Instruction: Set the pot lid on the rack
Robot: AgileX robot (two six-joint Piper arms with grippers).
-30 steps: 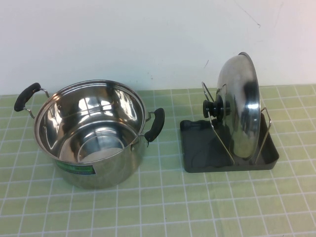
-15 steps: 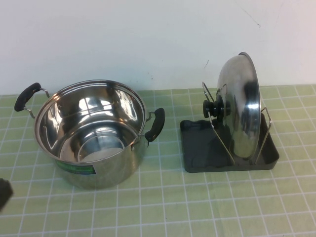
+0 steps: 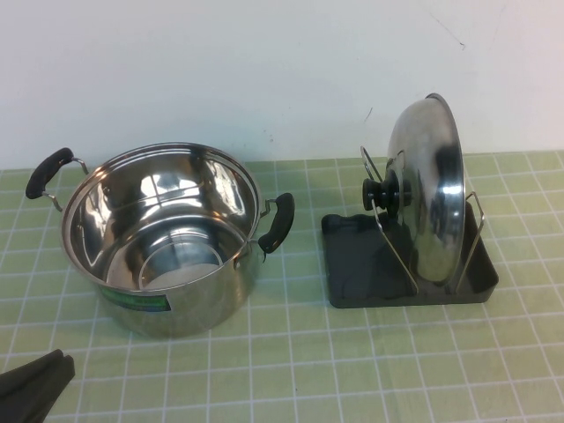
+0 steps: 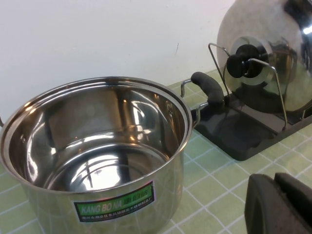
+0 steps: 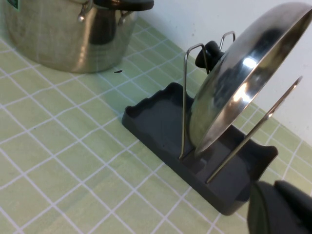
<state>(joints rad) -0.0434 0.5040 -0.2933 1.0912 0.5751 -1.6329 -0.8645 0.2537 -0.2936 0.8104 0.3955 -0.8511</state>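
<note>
The shiny steel pot lid [image 3: 429,189] stands on edge in the rack [image 3: 352,269], held between the wire loops, with its black knob [image 3: 381,194] facing the pot. It also shows in the left wrist view [image 4: 280,46] and the right wrist view [image 5: 243,78]. My left gripper [image 3: 35,381] is at the table's front left corner, shut and empty; its black tips show in the left wrist view [image 4: 275,179]. My right gripper [image 5: 274,189] is out of the high view; in its wrist view it is shut and empty, just beside the rack's end [image 5: 229,195].
A deep steel pot [image 3: 159,233] with two black side handles stands open at the left, next to the rack. It fills much of the left wrist view [image 4: 97,146]. A white wall runs close behind the green tiled table [image 3: 291,370].
My left gripper has come into the high view at the bottom left corner. The lid, rack and pot have not moved.
</note>
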